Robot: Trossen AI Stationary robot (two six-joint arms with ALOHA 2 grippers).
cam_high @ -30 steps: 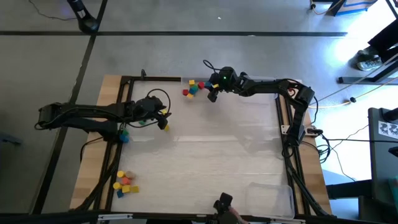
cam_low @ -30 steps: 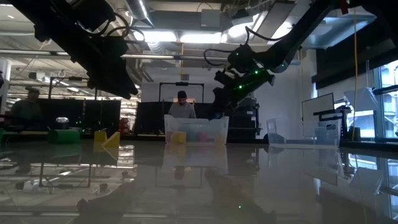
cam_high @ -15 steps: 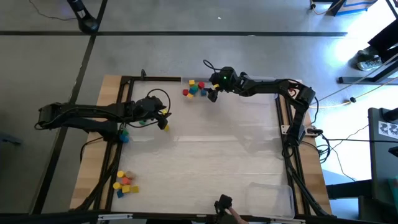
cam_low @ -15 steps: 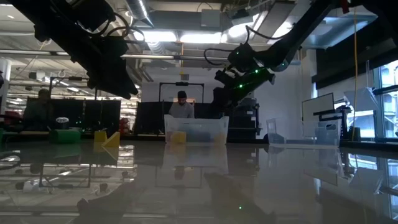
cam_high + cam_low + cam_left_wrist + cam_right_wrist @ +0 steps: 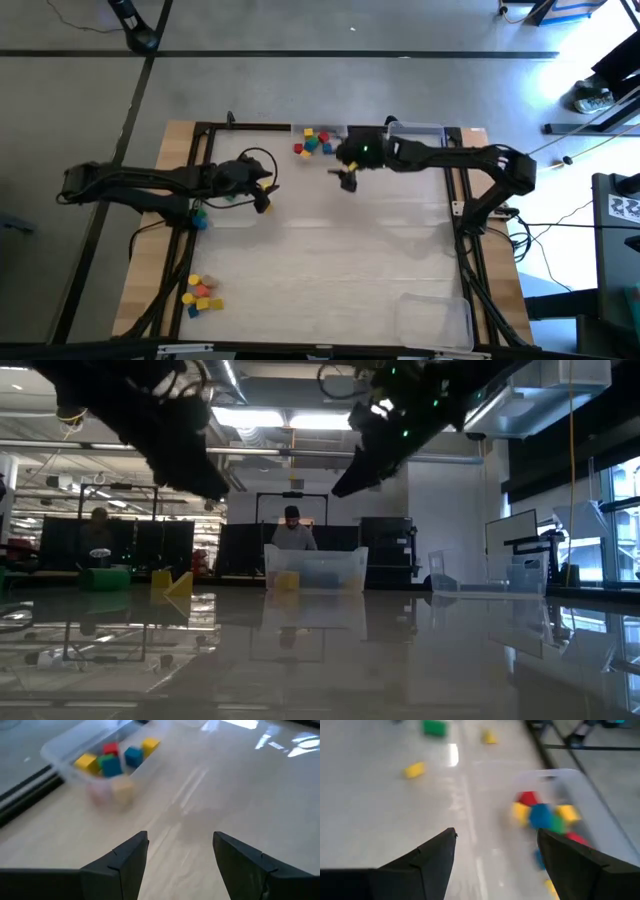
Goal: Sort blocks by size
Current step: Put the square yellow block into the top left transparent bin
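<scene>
The left arm reaches in from 9 o'clock. Its hand (image 5: pixel 262 192) sits left of the middle, fingers (image 5: pixel 131 857) spread apart with nothing between them. The right arm bends in from 3 o'clock toward 12. Its hand (image 5: pixel 348 178) hangs near the top middle, fingers (image 5: pixel 432 855) wide apart and empty.

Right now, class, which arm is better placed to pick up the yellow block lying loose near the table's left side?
The left arm: its gripper hovers open right beside the yellow block, while the right gripper, also open, hangs farther off near mid-table.
</scene>
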